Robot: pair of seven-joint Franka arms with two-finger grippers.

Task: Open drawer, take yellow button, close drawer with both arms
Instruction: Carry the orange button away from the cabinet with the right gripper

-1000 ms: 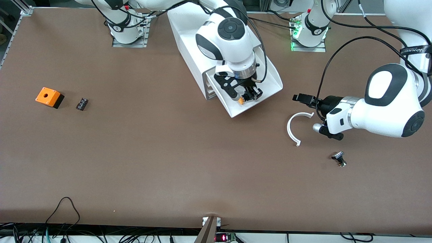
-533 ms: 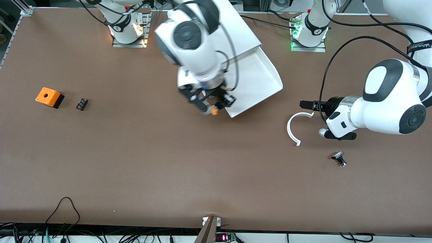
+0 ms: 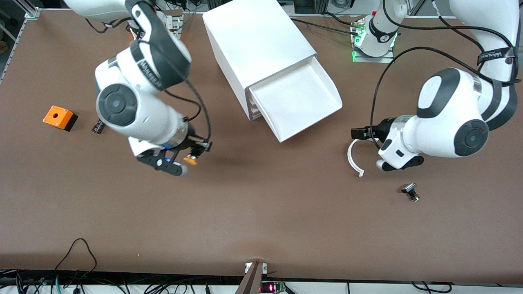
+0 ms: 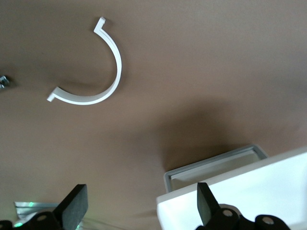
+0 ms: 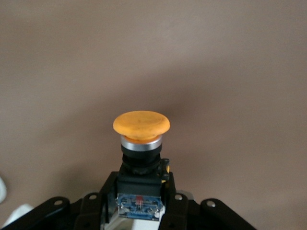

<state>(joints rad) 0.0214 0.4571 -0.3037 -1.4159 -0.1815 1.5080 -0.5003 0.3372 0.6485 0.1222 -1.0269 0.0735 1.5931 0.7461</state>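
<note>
Looking at the right gripper (image 3: 188,157) first: its fingers are clamped tight on the button (image 3: 190,160), pinching the black body so the orange-yellow cap sticks out past the tips. In the right wrist view you can see it really well, button (image 5: 140,125) with a silver ring under the cap and a bit of blue down between the fingers (image 5: 91,208). It's up in the air over bare table (image 3: 261,212), between the cabinet and the orange box.

The left gripper (image 3: 361,133) has its fingers spread as wide as they go and nothing is between them. It hangs high over one end of the white curved strip (image 3: 352,157), toward the left arm's end of the table; it's not touching it. The left wrist view shows both fingertips (image 4: 74,203) far apart, with the strip (image 4: 103,72) lying flat on the table.

Containers: the white cabinet (image 3: 257,36) has its top drawer (image 3: 294,98) pulled way out, and the tray looks bare inside. The orange box (image 3: 59,116) with a hole sits toward the right arm's end, with a small black block (image 3: 98,126) just beside it, partly covered by the right arm. A small black and silver part (image 3: 410,191) lies on the table nearer the front camera than the strip.
</note>
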